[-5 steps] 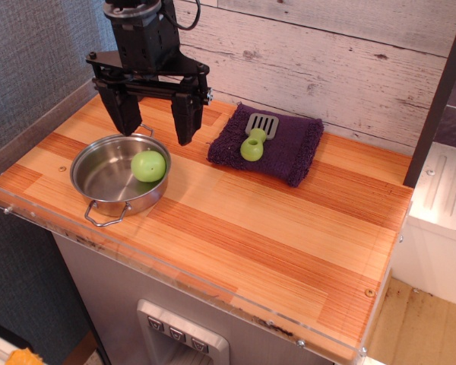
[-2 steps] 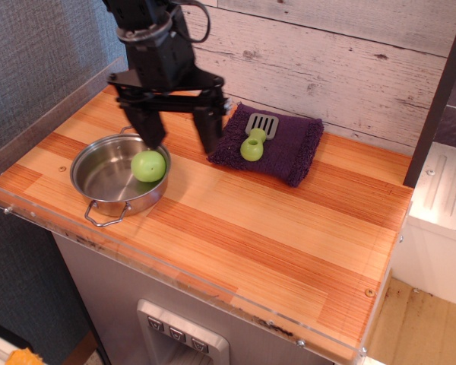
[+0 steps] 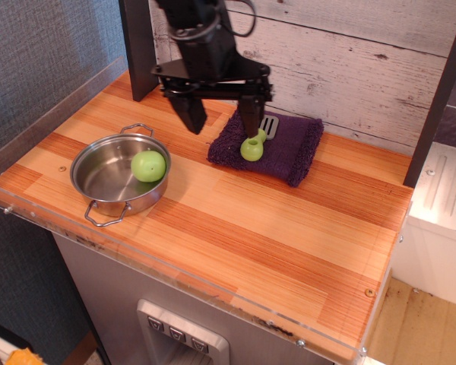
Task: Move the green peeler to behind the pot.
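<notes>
The green peeler (image 3: 253, 147) lies on a purple towel (image 3: 289, 144) at the back of the counter, lime handle toward me, grey slotted head partly hidden behind a finger. The pot (image 3: 106, 176), a shallow steel pan with two wire loop handles, sits at the left with a round green ball (image 3: 149, 165) inside. My gripper (image 3: 221, 119) is open and empty, hovering over the towel's left end. Its right finger (image 3: 250, 118) hangs just above the peeler; its left finger is left of the towel.
A whitewashed plank wall (image 3: 349, 68) runs behind the counter. A clear plastic rim (image 3: 38, 114) edges the left and front sides. A dark post (image 3: 438, 91) stands at the back right, with a white unit (image 3: 441, 220) beyond the counter's right end.
My gripper has moved right, from above the pot's back edge to over the towel's left end by the peeler. It stays open. The peeler, pot and ball have not moved.
</notes>
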Controlling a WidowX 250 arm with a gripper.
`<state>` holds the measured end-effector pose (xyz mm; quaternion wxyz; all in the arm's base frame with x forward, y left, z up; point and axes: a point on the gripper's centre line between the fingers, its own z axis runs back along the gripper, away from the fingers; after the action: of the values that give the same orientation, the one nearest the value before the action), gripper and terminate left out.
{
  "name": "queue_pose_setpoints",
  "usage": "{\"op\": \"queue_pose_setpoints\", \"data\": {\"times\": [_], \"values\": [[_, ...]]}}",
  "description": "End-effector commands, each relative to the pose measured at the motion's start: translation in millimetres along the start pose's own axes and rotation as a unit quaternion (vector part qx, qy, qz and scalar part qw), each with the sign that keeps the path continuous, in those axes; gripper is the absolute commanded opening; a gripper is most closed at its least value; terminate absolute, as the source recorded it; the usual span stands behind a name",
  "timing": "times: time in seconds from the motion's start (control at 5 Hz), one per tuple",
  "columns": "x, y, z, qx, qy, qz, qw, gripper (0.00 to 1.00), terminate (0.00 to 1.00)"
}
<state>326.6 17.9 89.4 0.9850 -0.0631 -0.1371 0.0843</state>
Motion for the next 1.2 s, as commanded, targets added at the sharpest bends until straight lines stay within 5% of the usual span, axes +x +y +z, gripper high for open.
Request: {"op": "queue_pose_setpoints", "data": {"times": [0.0, 1.0], "values": [[44, -13, -13, 0.044, 0.013, -0.014, 0.9989, 1.0, 0.0], [40, -12, -53, 0.051, 0.054, -0.02, 0.997, 1.0, 0.0]]}}
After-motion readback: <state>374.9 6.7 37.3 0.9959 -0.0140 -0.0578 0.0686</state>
